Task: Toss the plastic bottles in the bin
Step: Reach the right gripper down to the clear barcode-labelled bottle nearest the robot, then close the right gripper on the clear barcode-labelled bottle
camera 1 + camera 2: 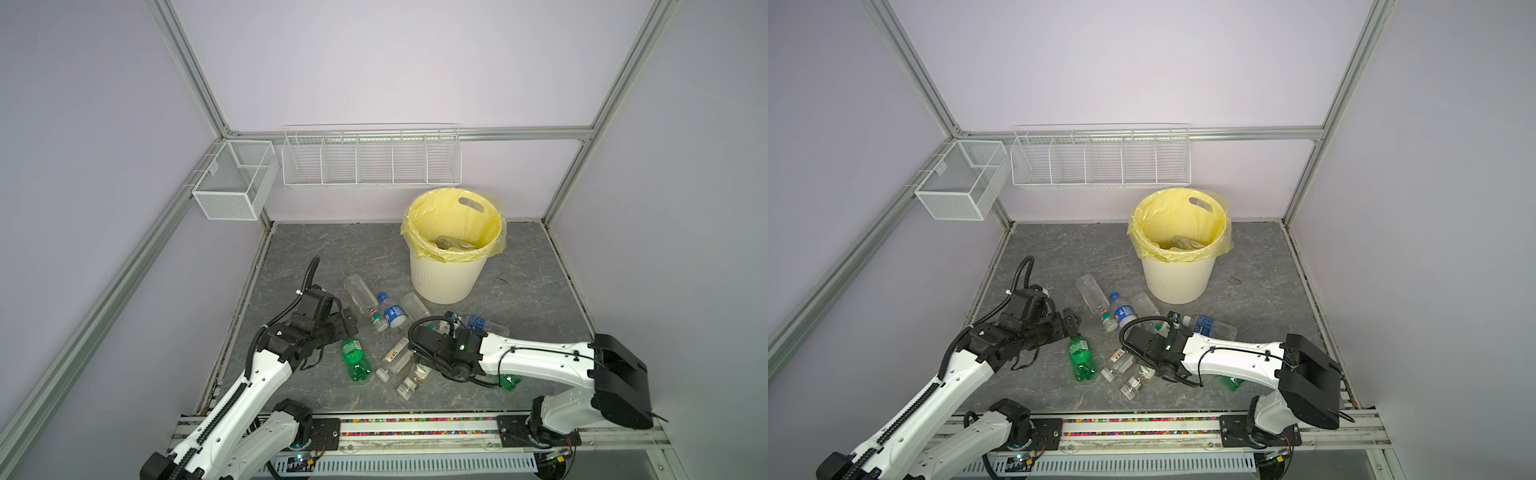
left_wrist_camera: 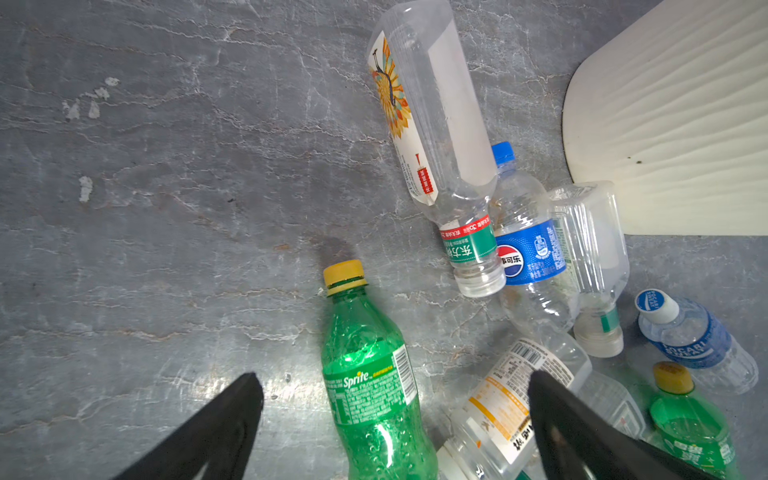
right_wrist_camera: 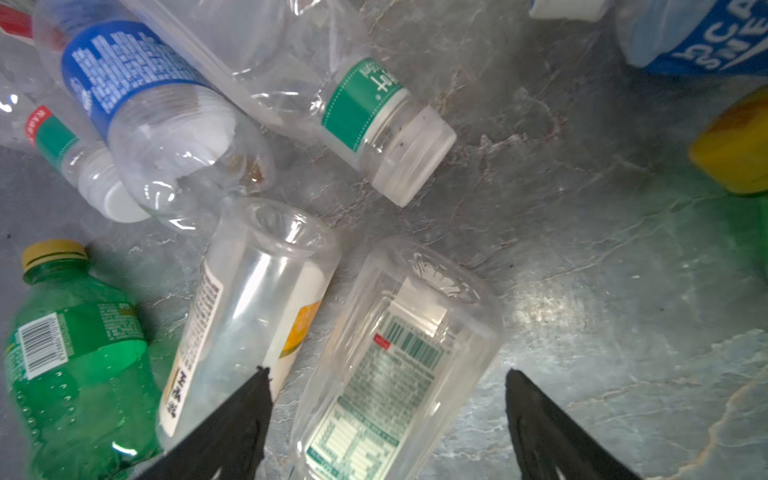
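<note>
Looking at a top view first: the bin [image 1: 444,286] stands at the back with a couple of empties inside. The rest of the plastic bottles [image 1: 392,316] lie on the grey tabletop [image 1: 519,299] in front of the bin, the closest just beside its wall. The left gripper [image 1: 348,326] hovers low, front-left of the bin, on a stretched, elbow-bent arm beside the cap of the green Sprite bottle [image 1: 354,359]. The right arm [image 1: 528,353] reaches in low across the pile with its wrist tipped down, and I can't see its jaws from here. (kato)

Wrist cams sort that out. In the left wrist view the left gripper [image 2: 395,376] is spread wide and empty, with the Sprite lying between its fingers. I can't tell the height. In the right wrist view the right gripper [image 3: 386,374] is also wide and holding nothing, with a clear bottle [image 3: 399,353] between its fingers. I'd come straight down and pinch across mid-body, gently, since empties crush and squirt away. Watch the white-and-orange labelled bottle [image 3: 249,316] right by one finger, which could get nipped too. Then lift well over the bin's rim before letting go. (mori)
</note>
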Available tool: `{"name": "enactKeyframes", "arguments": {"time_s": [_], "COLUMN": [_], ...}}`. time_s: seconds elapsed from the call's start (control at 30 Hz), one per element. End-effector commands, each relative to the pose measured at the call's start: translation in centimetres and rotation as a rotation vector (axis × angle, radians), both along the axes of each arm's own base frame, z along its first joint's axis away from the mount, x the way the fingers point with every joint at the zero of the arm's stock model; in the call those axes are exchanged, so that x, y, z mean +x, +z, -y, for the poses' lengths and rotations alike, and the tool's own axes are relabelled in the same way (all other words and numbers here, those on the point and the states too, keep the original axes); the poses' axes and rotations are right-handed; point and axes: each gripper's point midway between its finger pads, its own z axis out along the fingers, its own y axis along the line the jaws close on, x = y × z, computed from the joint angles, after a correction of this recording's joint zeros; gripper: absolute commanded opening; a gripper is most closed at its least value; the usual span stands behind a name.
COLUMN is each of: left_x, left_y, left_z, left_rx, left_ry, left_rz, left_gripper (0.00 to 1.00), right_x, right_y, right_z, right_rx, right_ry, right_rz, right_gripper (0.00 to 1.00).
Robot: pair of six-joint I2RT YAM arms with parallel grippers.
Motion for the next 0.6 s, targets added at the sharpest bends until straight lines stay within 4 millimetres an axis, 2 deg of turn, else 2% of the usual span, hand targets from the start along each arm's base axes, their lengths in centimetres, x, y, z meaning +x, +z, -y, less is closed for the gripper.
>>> {"name": "enactKeyframes", "arguments": {"time_s": [0.0, 0.4, 0.47, 0.57], "left_x": [0.0, 0.2, 0.2, 0.2], "left_y": [-0.1, -0.1, -0.2, -0.2], "left_z": [-0.4, -0.5, -0.5, -0.5], "left_rx": [0.012, 0.018, 0.019, 0.018], "left_ry": [0.016, 0.019, 0.020, 0.021], "left_rz": [-0.001, -0.001, -0.002, -0.001], "left_gripper": [0.99, 0.99, 0.99, 0.99], "right_x": [0.0, -0.7, -0.7, -0.7], "right_y": [0.1, -2.6, -2.8, -2.9], "right_z": [-0.8, -0.2, -0.1, 0.3], "right_rx": [0.039, 0.019, 0.010, -0.003], "right_ry": [-0.048, -0.115, -0.114, -0.122], "right_rz": [-0.027, -0.082, -0.084, -0.080], "right_gripper": [0.89, 0.96, 1.00, 0.95]}}
